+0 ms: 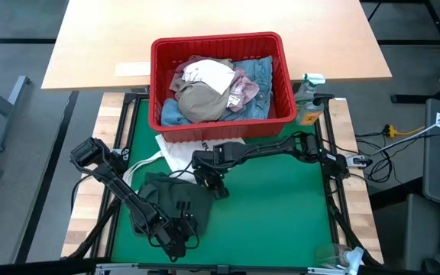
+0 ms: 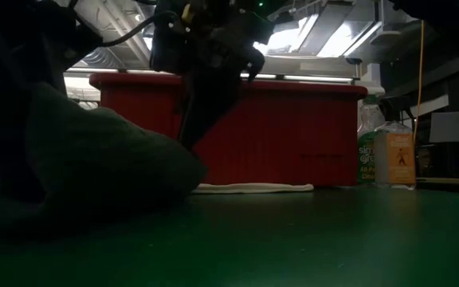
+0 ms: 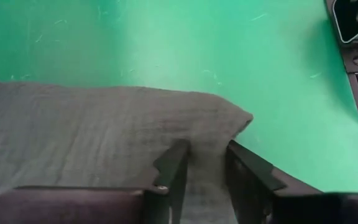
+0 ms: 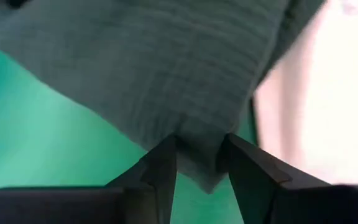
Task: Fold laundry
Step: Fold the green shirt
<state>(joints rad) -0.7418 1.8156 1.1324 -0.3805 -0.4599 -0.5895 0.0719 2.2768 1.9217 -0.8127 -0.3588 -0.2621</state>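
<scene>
Green top about to be held at two edges, ready to fold

Dark green top (image 1: 166,195) lies crumpled on the green mat (image 1: 281,221), in front of the red basket (image 1: 221,127) and toward my left side. In the basket I see the rest of the laundry: beige trousers (image 1: 201,99), a pink top (image 1: 244,88) and blue jeans (image 1: 264,72).

My left gripper (image 3: 204,165) is at the near edge of the top, and its two fingers (image 3: 174,168) are closing on a ridge of the cloth close to one corner. My right gripper (image 4: 197,158) is at the far edge, on the basket side, and its fingers are closing on a corner of the same cloth, slightly raised from the mat.

So the top lies between my two grippers, with its length running from the near edge toward the basket. I think the next move is to spread it flat. The white tote bag (image 1: 176,153) lies just beside the top, partly under it, and may get dragged.
</scene>
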